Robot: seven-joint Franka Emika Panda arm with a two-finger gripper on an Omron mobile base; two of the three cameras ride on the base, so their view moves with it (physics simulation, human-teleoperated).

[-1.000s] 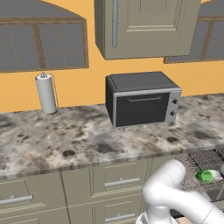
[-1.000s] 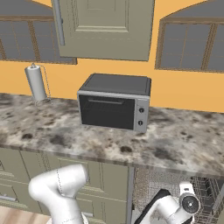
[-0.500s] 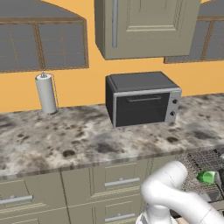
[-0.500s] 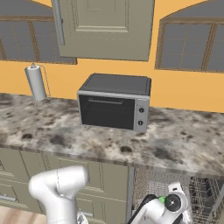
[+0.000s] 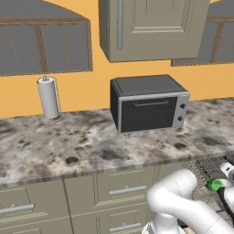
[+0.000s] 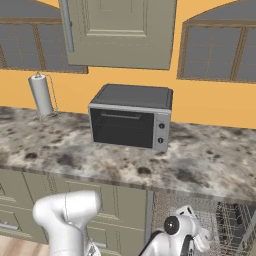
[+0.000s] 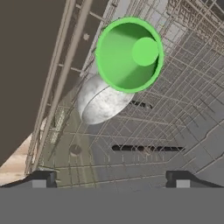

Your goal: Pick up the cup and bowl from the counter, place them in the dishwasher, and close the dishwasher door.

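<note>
The gripper (image 7: 109,179) hangs with jaws spread wide above the green cup (image 7: 129,54), which now lies released beside the grey bowl (image 7: 101,101) in the dishwasher (image 7: 175,127) rack (door probably next).

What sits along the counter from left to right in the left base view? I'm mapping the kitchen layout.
Paper towel roll → toaster oven → open dishwasher rack below the counter, with a green cup in it.
</note>
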